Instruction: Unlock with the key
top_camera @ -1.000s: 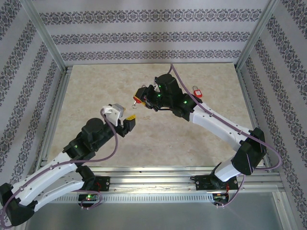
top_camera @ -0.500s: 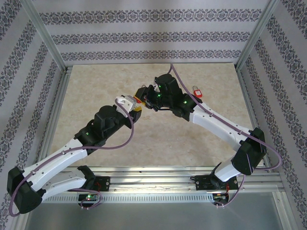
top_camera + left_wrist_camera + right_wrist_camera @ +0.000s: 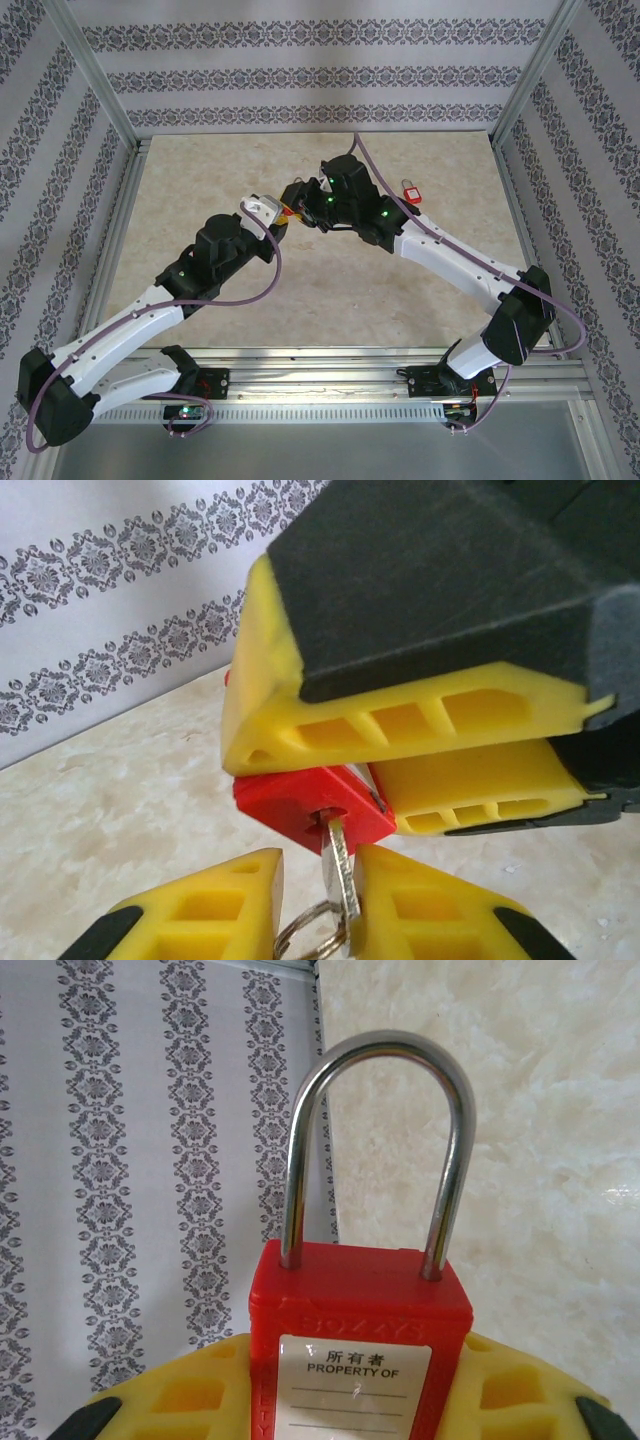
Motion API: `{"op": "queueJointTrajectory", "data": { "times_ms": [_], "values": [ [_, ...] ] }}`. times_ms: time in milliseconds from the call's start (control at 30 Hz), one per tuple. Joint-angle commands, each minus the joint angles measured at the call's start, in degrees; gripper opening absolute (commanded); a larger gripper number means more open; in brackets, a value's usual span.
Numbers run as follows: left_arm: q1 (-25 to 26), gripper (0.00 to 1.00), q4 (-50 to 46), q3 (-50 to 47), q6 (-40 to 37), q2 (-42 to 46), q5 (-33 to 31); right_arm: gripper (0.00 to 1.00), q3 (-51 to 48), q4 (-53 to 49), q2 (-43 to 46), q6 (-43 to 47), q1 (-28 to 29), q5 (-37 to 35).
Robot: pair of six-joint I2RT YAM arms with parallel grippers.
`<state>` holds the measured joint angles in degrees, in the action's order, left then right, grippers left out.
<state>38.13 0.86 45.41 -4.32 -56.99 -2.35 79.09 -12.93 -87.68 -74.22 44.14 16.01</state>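
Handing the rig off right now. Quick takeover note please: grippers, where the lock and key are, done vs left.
Right gripper: shut on the red padlock, label facing its wrist camera.
Left gripper: fingers either side of the key; can't tell whether it is clamped.
Key: seated in the padlock's keyhole, ring hanging below.
Done: padlock held, key inserted.
Left: grip the key, turn it, free the shackle, which has both legs seated in the body.
Note: a second red padlock lies on the table beside the right arm.
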Motion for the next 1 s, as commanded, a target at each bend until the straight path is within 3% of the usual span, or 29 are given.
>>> {"op": "queueJointTrajectory", "data": {
  "times_ms": [0,533,967],
  "values": [
    [-0.69,0.21,3.44,2.46,-1.08,-0.42,0.66,0.00,0.28,1.91,-0.72,0.65,1.03,1.37],
    [-0.69,0.00,-1.51,4.90,-11.01,-1.27,1.66,0.00,0.19,1.49,-1.53,0.88,1.21,1.73],
    [-0.51,0.00,0.93,1.36,-23.54,1.29,5.93,0.00,0.45,1.00,-2.41,1.17,1.21,1.72]
  ]
}}
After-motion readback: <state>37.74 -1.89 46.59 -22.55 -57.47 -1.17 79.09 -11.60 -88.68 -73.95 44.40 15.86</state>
